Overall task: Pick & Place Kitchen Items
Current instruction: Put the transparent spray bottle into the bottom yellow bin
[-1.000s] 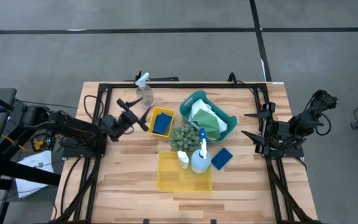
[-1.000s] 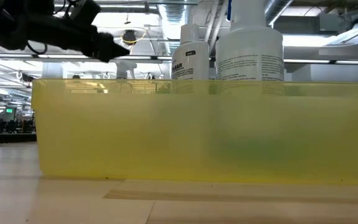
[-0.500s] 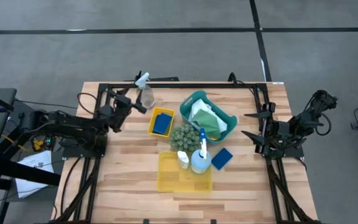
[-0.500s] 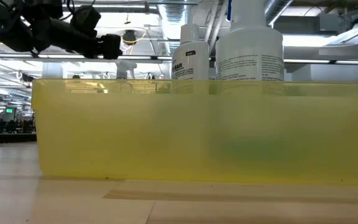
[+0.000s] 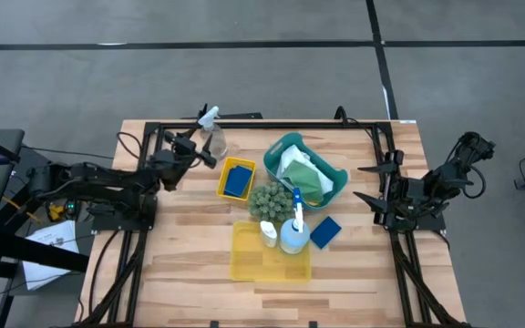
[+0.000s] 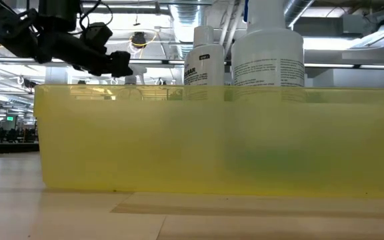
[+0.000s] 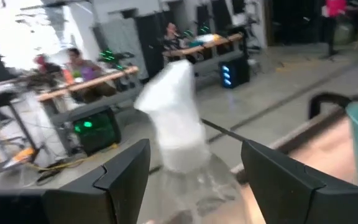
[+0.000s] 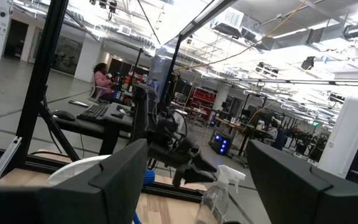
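Your left gripper (image 5: 192, 148) hangs above the far left part of the table (image 5: 190, 264) with its fingers (image 7: 123, 168) spread apart, and the clear spray bottle (image 5: 213, 137) stands right in front of them, its white nozzle lined up with the gap between the fingers (the wrist view shows nothing clamped yet, so call it an approach, not a grip). Your right gripper (image 5: 378, 182) waits at the right edge of the table, well away from everything, fingers also apart and holding nothing. On progress: past the left gripper toward the table's middle, a small yellow bin (image 5: 236, 178) already holds a blue sponge (image 5: 236, 183). Beyond that, a teal basket (image 5: 305, 169) holds white cloths (image 5: 292, 164) with a yellow-green piece beside them. Nearer the front edge, a large yellow bin (image 5: 249, 258) holds a small white bottle (image 5: 269, 233) and a blue-capped spray bottle (image 5: 294, 231) in its far corner. Still loose on the wood are the clear bottle in front of your left gripper and a second blue sponge (image 5: 324, 230), lying just beside the large bin on the side toward your right gripper. A green bumpy ball (image 5: 266, 199) also sits loose between the bins. By this look, most items are binned and three remain.
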You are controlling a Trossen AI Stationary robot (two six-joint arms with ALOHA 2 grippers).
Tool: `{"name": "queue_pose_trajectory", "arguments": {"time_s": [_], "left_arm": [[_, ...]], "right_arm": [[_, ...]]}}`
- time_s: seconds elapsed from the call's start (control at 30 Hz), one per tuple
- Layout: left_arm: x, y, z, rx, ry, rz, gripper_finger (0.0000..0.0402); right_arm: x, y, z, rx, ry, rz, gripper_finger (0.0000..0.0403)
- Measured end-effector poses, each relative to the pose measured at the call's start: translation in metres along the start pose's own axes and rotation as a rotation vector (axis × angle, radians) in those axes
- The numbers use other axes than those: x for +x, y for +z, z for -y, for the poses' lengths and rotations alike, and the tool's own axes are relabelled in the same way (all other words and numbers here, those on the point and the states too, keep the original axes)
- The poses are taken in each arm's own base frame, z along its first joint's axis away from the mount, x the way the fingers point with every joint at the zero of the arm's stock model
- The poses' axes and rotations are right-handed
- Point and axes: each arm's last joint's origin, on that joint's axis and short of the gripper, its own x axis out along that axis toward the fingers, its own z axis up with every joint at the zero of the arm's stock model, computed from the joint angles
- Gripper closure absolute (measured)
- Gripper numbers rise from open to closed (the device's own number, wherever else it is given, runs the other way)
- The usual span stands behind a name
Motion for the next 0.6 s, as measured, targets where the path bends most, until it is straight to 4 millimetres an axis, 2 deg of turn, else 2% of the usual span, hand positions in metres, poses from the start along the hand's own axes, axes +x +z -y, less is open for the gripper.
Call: {"name": "queue_pose_trajectory", "arguments": {"time_s": [0.23, 0.6], "left_arm": [[0.004, -0.001, 0.001, 0.009, -0.013, 0.020, 0.0152], [0.022, -0.013, -0.008, -0.055, 0.021, -0.002, 0.0109]], "right_arm": [[0.000, 0.000, 0.000, 0.000, 0.000, -0.001, 0.0135], [0.000, 0.000, 0.000, -0.010, 0.001, -0.002, 0.0135]]}}
